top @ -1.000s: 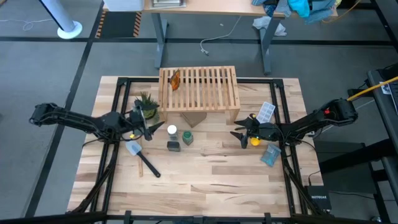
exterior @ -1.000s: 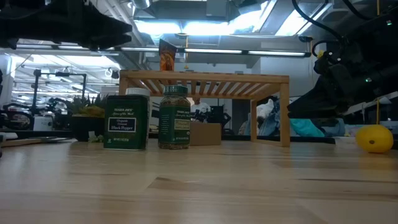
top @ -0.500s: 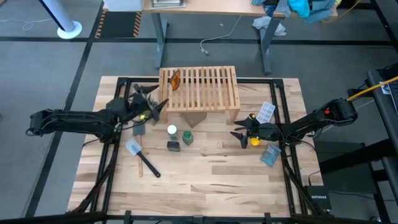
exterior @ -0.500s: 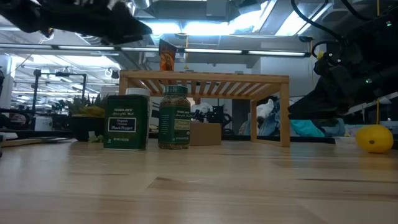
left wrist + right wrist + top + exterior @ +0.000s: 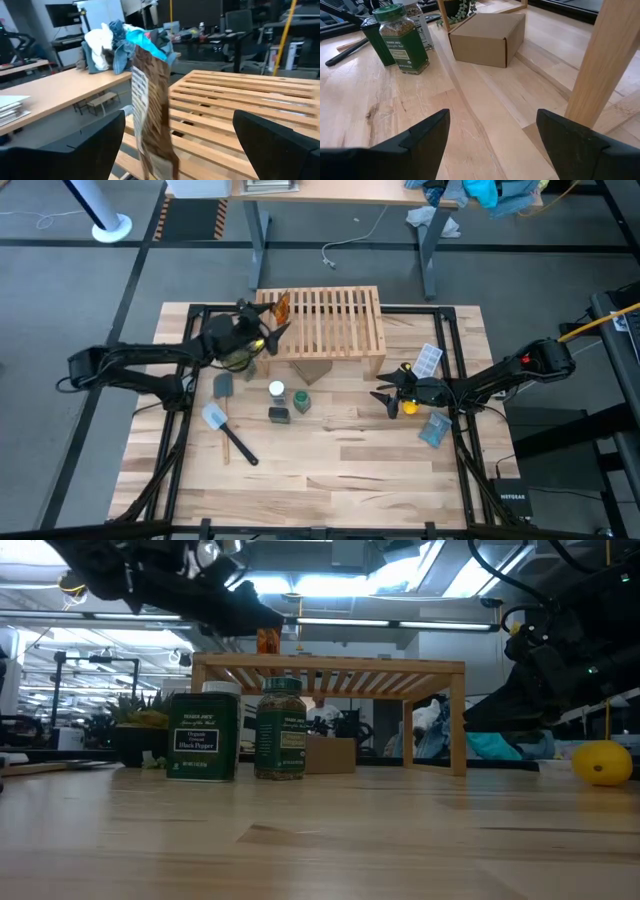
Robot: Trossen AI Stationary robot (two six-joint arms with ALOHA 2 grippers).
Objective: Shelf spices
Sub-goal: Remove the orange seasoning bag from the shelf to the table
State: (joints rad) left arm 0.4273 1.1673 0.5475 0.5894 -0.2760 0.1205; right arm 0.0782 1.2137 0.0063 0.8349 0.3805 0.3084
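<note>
The light-wood shelf [image 5: 330, 320] stands at the table's far middle. An amber-brown spice container [image 5: 281, 307] stands upright on the left end of its slatted top [image 5: 235, 95]. My left gripper [image 5: 272, 332] is open and level just off that end. Its fingers stand on either side of the container [image 5: 152, 115] without touching it. A white-capped jar [image 5: 276, 390], a dark tin [image 5: 203, 737] and a green-lidded jar [image 5: 402, 45] stand on the table in front of the shelf. My right gripper [image 5: 385, 395] waits open at the right, holding nothing.
A cardboard box [image 5: 487, 32] sits under the shelf beside its leg [image 5: 605, 65]. A potted plant [image 5: 140, 735] stands by the shelf's left end. A yellow lemon [image 5: 602, 762] lies by my right gripper. A spatula [image 5: 228, 435] and blue packets [image 5: 428, 360] lie on the table.
My left gripper has swung from beside the plant toward the table's far edge and to the right, rising a little. It now stands at the shelf's left end by the amber container. It has stayed open. The jars and the tin have not moved.
</note>
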